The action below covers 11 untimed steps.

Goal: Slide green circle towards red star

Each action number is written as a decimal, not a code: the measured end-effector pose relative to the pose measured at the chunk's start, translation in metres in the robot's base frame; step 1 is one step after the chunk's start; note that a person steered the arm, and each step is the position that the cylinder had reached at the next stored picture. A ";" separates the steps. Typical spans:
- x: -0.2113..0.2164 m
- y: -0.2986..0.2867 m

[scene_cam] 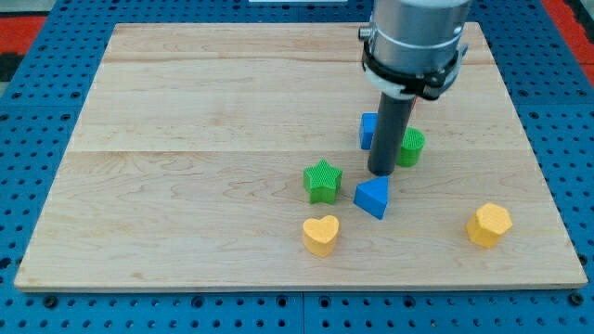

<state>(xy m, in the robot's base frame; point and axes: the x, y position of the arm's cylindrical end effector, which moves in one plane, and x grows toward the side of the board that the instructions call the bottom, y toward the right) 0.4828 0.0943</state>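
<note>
The green circle (411, 147) sits right of the board's middle, partly hidden by my rod. My tip (381, 173) rests on the board just left of the green circle and a little below it, close to touching it. Only a sliver of red, likely the red star, shows behind my arm, above the green circle. A blue block (368, 130) is partly hidden behind the rod, to the upper left of my tip. A blue triangle (373, 197) lies just below my tip.
A green star (322, 180) lies left of my tip. A yellow heart (321, 235) sits below the green star. A yellow hexagon (489, 224) sits near the board's lower right. The wooden board (186, 139) lies on a blue perforated table.
</note>
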 end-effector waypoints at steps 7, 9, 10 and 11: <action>-0.029 0.035; -0.037 0.092; -0.048 0.107; -0.056 0.118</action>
